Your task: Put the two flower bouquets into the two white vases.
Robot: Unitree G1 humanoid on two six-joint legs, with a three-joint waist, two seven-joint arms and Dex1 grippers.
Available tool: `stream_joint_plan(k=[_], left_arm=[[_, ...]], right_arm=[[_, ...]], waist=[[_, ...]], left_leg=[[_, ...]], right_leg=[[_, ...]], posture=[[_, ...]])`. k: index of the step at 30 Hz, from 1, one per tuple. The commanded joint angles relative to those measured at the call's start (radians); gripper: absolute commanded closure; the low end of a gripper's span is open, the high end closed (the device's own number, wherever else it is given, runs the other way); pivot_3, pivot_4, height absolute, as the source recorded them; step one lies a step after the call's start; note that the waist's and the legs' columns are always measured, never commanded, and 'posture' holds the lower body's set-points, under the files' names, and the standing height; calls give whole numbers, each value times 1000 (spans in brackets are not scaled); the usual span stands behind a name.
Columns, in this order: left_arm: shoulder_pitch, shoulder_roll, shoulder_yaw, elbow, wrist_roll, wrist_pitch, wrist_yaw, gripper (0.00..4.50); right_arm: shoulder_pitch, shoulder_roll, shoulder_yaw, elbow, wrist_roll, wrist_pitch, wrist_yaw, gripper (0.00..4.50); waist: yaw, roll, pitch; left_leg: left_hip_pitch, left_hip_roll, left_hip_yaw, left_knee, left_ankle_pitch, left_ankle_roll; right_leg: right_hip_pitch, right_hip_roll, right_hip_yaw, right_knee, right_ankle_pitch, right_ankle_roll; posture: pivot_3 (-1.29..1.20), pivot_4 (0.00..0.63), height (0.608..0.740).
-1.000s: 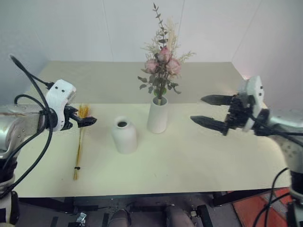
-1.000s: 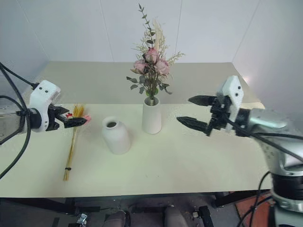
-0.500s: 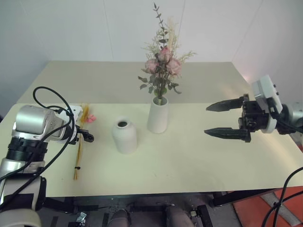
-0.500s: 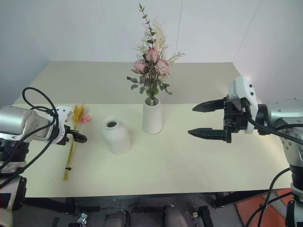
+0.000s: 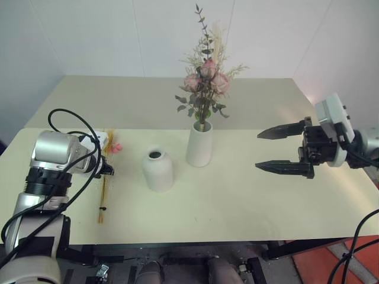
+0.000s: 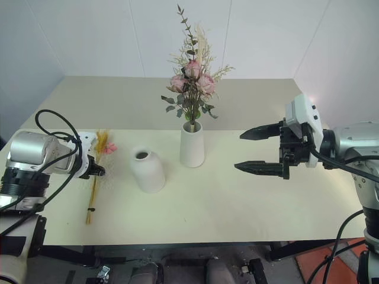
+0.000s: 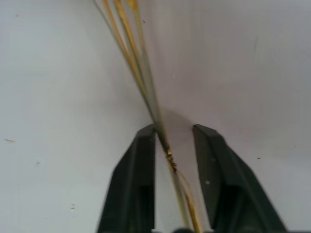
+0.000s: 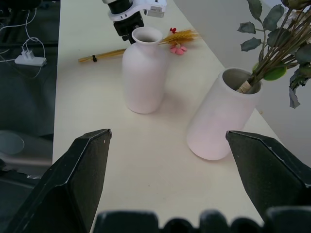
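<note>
Table (image 5: 237, 201), cream and matte, carries everything you need; white walls close in behind it. Take the tall vase (image 5: 199, 144) as your landmark: it stands mid-table and already holds the rose bouquet (image 5: 204, 80) upright, so half the job looks done. Just to its left sits the short vase (image 5: 157, 170), mouth bare, probably waiting for the slim bunch. Farther left of the tall vase, the wheat bouquet (image 5: 104, 189) lies flat on the table. Your left gripper (image 7: 172, 145) is down over its stalks, jaws narrowed with the stems between them; a firm pinch isn't certain. Your right gripper (image 5: 284, 148) hovers well right of the tall vase, jaws spread wide and holding nothing.
</note>
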Motion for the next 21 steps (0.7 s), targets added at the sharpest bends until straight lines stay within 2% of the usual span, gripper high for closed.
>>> stream_joint_plan(k=[1, 6, 9, 14, 16, 21], left_arm=[[-5, 22, 59, -32, 10, 19, -6, 4447], [11, -8, 151, -83, 19, -5, 21, 4447], [43, -31, 227, -168, 11, -88, 25, 4447], [91, -137, 423, -348, -22, -408, 42, 4447], [83, -175, 471, -389, -47, -481, 37, 4447], [-28, -214, 588, -428, -271, -498, -92, 4447]], right_arm=[[-3, -2, -35, -16, 10, -30, -10, 0], [-13, 6, -22, -2, 9, -33, -17, 0], [-15, 9, -16, 5, 8, -36, -13, 0], [-3, 12, -20, 14, 8, -38, -17, 0], [0, 14, -21, 15, 9, -38, -19, 0], [24, 26, -28, 0, 4, -41, -43, 0]], waist=[[1, 0, 0], [3, 0, 0], [4, 0, 0], [6, 0, 0], [7, 0, 0], [6, 0, 0]], left_leg=[[0, 0, 0, 0, 0, 0], [0, 0, 0, 0, 0, 0], [0, 0, -1, 0, 0, 0], [-1, 0, -1, 1, 0, 0], [-1, 0, -1, 1, 0, 0], [-1, -1, -1, 2, 0, 0]], right_leg=[[0, 0, 0, 0, 0, 0], [0, 0, 0, 0, 0, 0], [0, 0, 0, 0, 0, 0], [0, -1, -1, 0, 1, -1], [1, -1, -1, 0, 1, 0], [2, -1, -1, 0, 1, 0]], posture=[[0, 150, 740], [0, 150, 740], [0, 150, 740], [0, 150, 740], [0, 150, 740], [0, 150, 740]])
